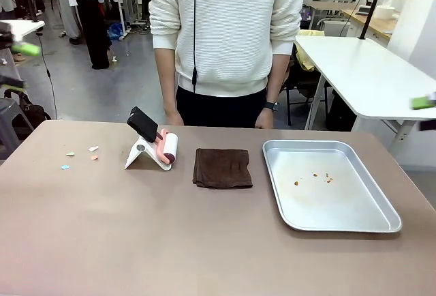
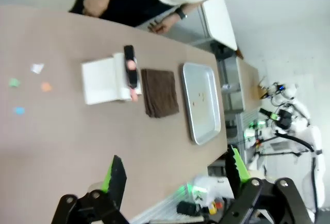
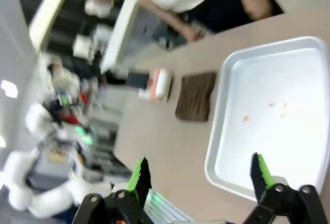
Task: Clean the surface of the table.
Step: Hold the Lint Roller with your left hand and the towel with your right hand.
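Green-padded left gripper [image 2: 175, 175] hangs spread and empty; the table [image 2: 77, 141] stretches out ahead of its jaws. Farther ahead lie a brown cloth [image 2: 161, 92], a roller [image 2: 130, 72] on a white stand [image 2: 103, 82], and paper scraps [image 2: 46, 86] off to one side. The right gripper [image 3: 200, 178] is likewise spread and empty, with a tray [image 3: 227, 79] holding crumbs [image 3: 246, 117] just ahead.

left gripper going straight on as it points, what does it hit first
Probably the bare table, short of the brown cloth; the left gripper is open with nothing nearer in its line, though depth is unclear.
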You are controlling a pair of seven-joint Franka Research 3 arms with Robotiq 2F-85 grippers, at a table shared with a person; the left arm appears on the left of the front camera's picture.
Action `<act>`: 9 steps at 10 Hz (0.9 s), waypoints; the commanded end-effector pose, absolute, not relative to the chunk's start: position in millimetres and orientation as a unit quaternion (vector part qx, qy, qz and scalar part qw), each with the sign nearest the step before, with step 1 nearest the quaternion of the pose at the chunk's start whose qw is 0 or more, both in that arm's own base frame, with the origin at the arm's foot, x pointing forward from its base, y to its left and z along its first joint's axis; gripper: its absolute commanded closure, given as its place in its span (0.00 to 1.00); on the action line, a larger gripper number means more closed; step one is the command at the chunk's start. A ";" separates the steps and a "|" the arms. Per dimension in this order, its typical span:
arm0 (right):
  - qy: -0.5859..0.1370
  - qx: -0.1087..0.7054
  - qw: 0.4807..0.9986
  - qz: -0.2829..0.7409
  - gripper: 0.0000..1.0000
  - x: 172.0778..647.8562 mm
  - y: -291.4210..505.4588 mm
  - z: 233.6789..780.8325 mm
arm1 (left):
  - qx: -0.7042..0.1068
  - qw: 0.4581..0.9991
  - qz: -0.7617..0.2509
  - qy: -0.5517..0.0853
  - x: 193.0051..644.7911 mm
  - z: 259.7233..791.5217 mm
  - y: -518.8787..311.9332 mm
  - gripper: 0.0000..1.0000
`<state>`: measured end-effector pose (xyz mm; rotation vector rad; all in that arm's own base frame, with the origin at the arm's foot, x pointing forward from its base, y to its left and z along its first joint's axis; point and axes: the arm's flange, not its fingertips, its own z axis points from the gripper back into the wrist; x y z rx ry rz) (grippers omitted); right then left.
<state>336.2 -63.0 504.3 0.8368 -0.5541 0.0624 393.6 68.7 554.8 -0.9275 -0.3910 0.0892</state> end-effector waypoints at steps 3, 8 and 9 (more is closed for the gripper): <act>-0.187 0.344 0.916 0.086 0.00 338.3 116.8 478.0 | -0.335 0.940 0.026 -0.065 430.1 569.1 1.5 0.00; -0.083 0.317 0.944 -0.046 0.00 358.4 240.4 424.5 | -0.255 0.966 -0.027 0.025 474.8 517.8 -41.8 0.00; -0.080 0.311 0.944 -0.074 0.00 365.6 246.8 414.1 | -0.259 0.965 -0.039 0.028 480.4 507.9 -44.6 0.00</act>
